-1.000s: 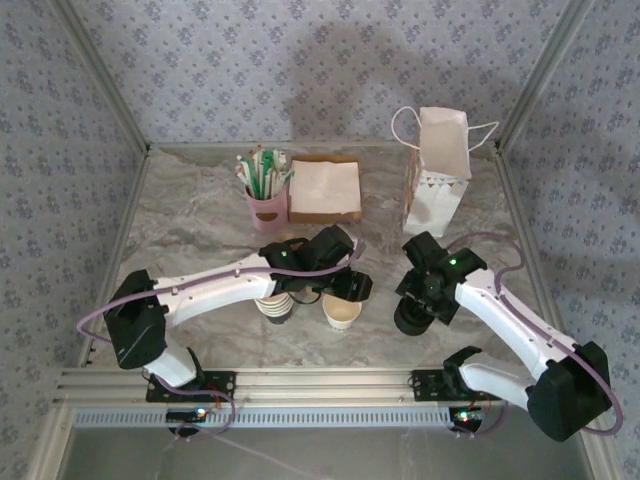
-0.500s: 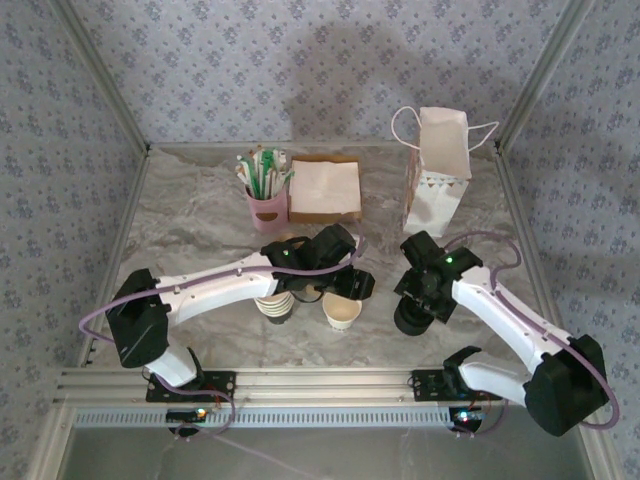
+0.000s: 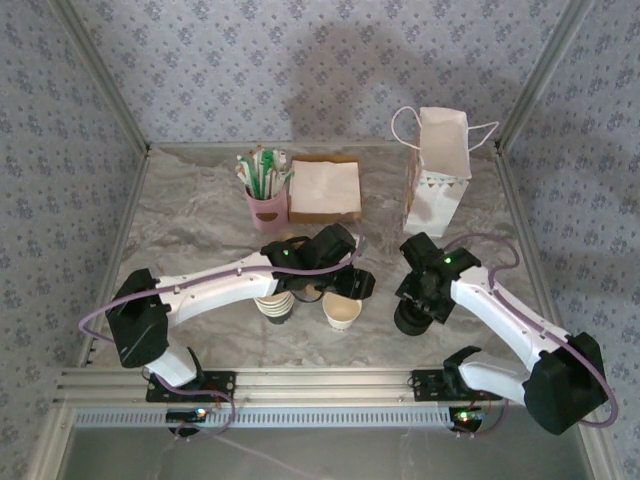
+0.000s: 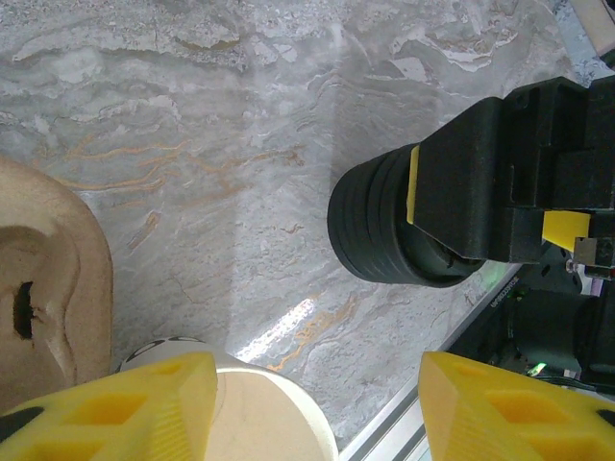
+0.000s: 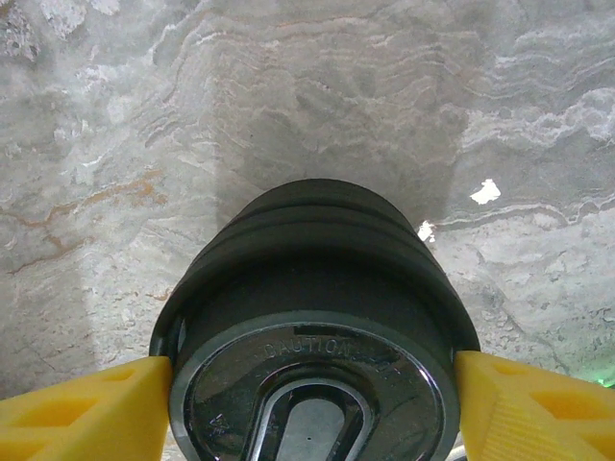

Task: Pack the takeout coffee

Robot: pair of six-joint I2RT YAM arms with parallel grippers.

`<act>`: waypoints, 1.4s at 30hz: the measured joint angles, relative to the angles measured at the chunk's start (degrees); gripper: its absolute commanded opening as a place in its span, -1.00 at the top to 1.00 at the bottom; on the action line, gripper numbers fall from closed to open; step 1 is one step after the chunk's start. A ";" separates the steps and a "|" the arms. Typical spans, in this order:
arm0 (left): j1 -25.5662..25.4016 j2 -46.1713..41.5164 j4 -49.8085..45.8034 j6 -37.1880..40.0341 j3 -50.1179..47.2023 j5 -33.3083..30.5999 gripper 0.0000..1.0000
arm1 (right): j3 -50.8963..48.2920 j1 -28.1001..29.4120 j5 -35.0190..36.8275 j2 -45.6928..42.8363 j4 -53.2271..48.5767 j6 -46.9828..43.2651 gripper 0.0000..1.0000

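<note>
The takeout coffee is out of view. A single open cream paper cup [image 3: 341, 314] [image 4: 259, 418] stands near the table's front. My left gripper [image 3: 342, 288] [image 4: 317, 384] hangs open over it, the cup's rim beside the left finger and a wide gap to the right finger. A squat stack of black lids [image 3: 408, 320] [image 4: 370, 226] [image 5: 307, 240] sits to the right. My right gripper [image 3: 418, 300] [image 5: 312, 384] is down on it, one yellow finger against each side of the glossy top lid [image 5: 307, 384].
A stack of lidless cream cups [image 3: 275, 306] [image 4: 48, 279] stands left of the single cup. At the back are a pink holder of straws [image 3: 265, 195], a box of napkins [image 3: 325, 190] and an upright white paper bag [image 3: 437, 170]. The table's front rail [image 3: 320, 382] runs close by.
My right gripper's fingers have closed inward onto the sides of the top lid. The left arm and the cup beneath it have stayed put.
</note>
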 measured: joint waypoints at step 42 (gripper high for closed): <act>0.94 22.93 16.70 -4.98 8.33 12.81 0.14 | 2.16 -19.28 -9.14 0.90 1.09 -9.70 -0.41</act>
